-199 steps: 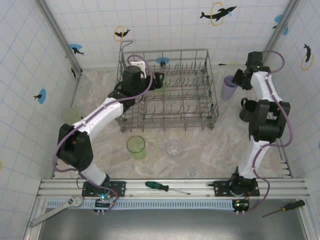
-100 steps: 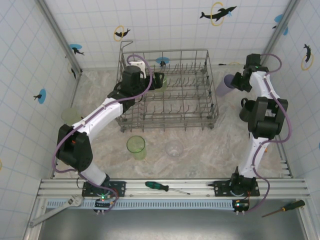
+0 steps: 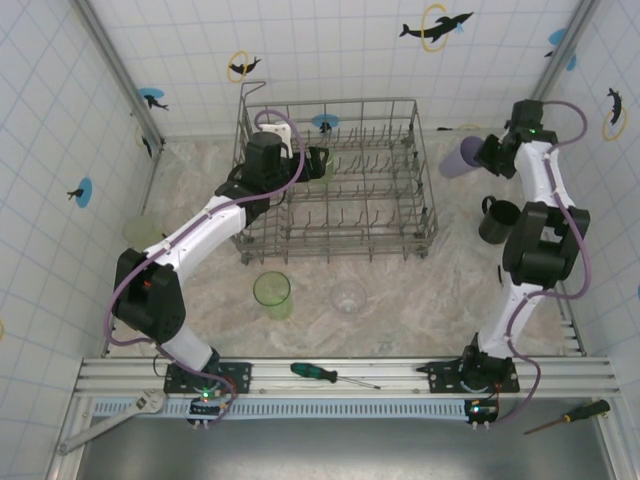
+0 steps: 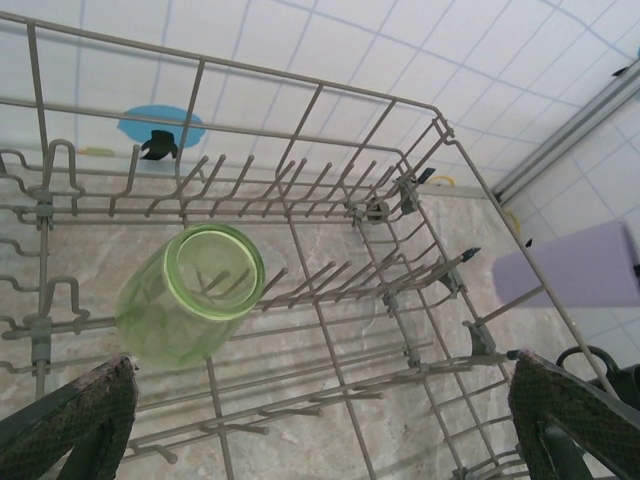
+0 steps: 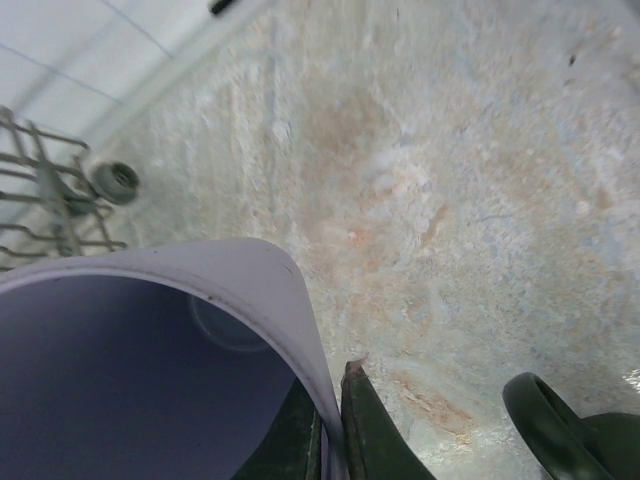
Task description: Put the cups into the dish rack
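Lilac smooth-walled tumbler (image 3: 459, 158): off the worktop, tipped on its side, just beside the right wall of the grey wire dish rack (image 3: 340, 250). Right fingers (image 5: 368, 432) are clenched on its rim wall, one inside and one outside. Likely light, thin and slick, so a rim pinch may let it swing. Left fingers (image 4: 85, 420) are spread, grasping nothing, over a translucent green tumbler (image 4: 190, 295) in the rack.

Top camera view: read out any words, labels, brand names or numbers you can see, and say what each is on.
None: there is no text that can be read.
The walls carry only picture stickers, such as a black dolphin and a blue dot sticker.
The lilac cup, dish rack and green-handled screwdriver show no lettering.
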Motion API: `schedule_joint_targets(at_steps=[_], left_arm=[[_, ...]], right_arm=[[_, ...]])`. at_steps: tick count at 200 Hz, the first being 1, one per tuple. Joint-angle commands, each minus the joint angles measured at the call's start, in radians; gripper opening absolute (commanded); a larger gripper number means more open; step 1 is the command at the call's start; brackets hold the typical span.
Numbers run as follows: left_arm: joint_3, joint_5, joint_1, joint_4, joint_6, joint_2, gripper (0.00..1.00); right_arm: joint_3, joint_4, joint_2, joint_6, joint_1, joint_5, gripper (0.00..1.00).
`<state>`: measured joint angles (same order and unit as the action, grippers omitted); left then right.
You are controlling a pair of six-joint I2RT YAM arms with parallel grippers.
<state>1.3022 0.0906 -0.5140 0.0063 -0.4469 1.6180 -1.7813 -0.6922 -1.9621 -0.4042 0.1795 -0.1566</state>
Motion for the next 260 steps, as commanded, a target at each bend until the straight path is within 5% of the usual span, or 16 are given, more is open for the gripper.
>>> schedule_joint_targets(at_steps=[1,111,147,217,260], left_arm=[[0.013,0.008,0.003,-0.024,-0.015,-0.015,0.98],[0.111,0.032,0.005,-0.063,-0.053,0.042,0.97],[0.164,0.083,0.004,-0.061,-0.101,0.090,0.98],[0.142,0.237,0.034,0.079,-0.283,0.112,0.98],[0.149,0.446,0.057,0.226,-0.457,0.181,0.97]], right_arm=[[-0.059,0.049,0.097,-0.029,0.002,-0.052,0.00],[0.048,0.209,0.281,-0.103,-0.071,-0.186,0.00],[0.212,0.367,0.366,-0.155,-0.134,-0.259,0.00],[0.572,0.799,0.494,-0.313,-0.165,-0.403,0.00],[0.711,0.997,0.533,-0.396,-0.215,-0.436,0.00]])
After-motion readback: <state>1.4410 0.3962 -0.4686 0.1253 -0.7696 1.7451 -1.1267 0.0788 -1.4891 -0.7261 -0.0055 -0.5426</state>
